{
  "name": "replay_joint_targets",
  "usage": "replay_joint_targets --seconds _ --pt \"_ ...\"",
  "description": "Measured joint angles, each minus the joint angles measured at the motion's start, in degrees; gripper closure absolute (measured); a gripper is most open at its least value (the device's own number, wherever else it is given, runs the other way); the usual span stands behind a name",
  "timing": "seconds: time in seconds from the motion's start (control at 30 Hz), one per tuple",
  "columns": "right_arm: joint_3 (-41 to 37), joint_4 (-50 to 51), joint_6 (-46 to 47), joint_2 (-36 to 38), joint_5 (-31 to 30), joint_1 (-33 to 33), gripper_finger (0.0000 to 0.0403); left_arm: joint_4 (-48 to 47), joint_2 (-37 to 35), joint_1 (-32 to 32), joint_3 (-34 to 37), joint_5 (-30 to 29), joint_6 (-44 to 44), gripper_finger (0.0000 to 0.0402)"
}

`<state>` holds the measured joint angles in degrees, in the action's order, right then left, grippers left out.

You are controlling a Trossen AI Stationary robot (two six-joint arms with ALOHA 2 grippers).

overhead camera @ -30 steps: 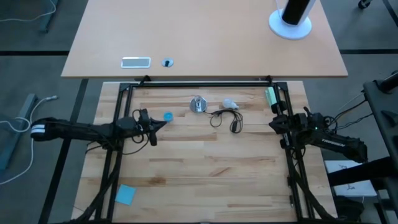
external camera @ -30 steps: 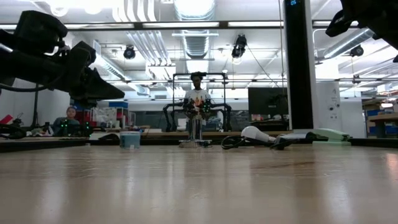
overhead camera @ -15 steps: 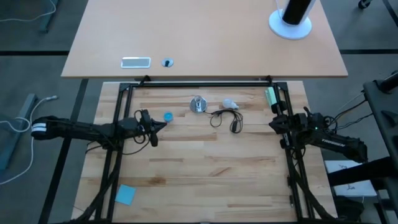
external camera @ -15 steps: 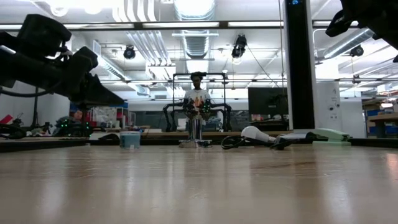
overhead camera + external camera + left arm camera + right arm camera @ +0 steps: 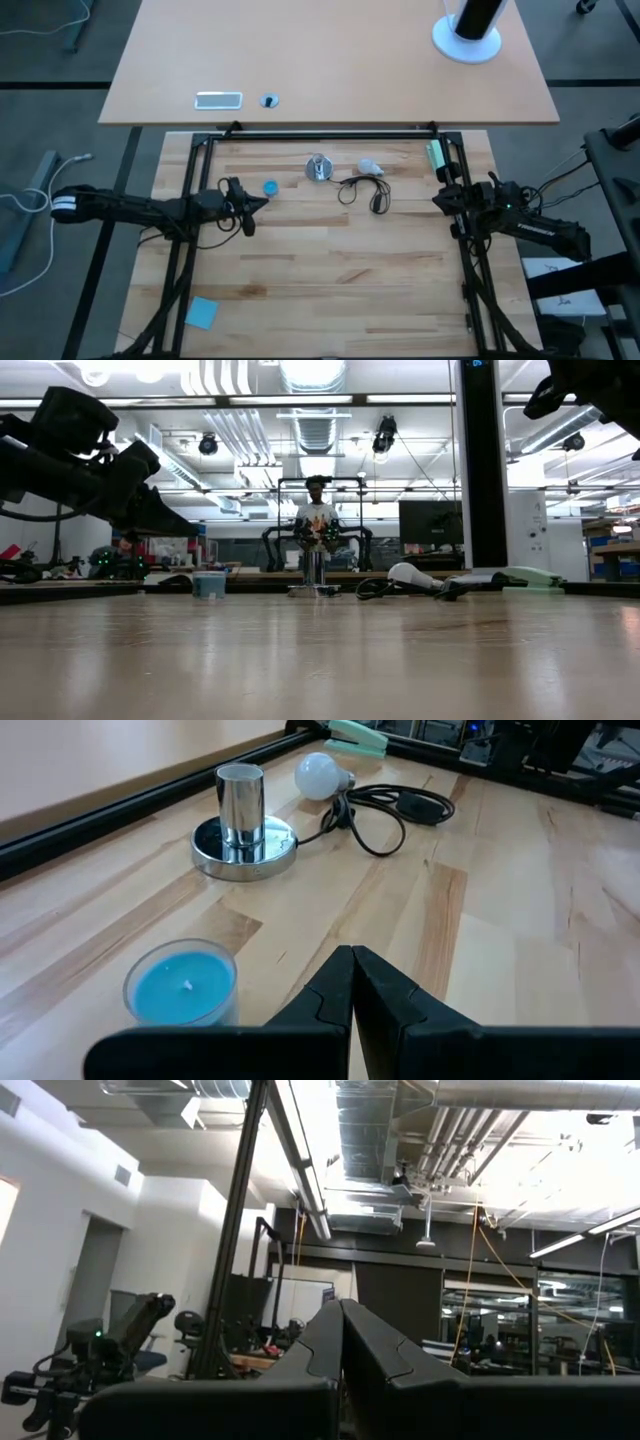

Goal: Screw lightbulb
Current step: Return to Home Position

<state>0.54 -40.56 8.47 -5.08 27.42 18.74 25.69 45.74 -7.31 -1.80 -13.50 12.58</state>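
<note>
The white lightbulb [image 5: 370, 165] [image 5: 318, 775] lies on its side on the wooden table, near the far edge. Left of it the silver socket [image 5: 319, 168] [image 5: 243, 820] stands upright on its round base. Its black cord [image 5: 365, 190] [image 5: 400, 810] loops over the table beside the bulb. A small blue candle [image 5: 270, 187] [image 5: 182, 985] stands nearer the left arm. My left gripper [image 5: 262, 198] [image 5: 352, 952] is shut and empty, above the table, just short of the blue candle. My right gripper [image 5: 437, 200] [image 5: 341, 1305] is shut at the table's right side, pointing up into the room.
A green object [image 5: 435, 155] lies by the far right corner. A blue pad [image 5: 201, 313] lies at the near left. Black frame rails [image 5: 320, 135] border the far edge and both sides. A person [image 5: 317, 510] stands far off in the room beyond.
My left gripper has tipped a little downward toward the table, staying shut.
</note>
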Motion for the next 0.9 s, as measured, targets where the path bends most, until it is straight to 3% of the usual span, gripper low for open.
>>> replay_joint_targets --seconds 0.9 --pt "0.02 0.0 0.0 0.02 0.0 0.01 0.0403 0.04 1.44 -0.01 0.0 0.0 0.0 0.0402"
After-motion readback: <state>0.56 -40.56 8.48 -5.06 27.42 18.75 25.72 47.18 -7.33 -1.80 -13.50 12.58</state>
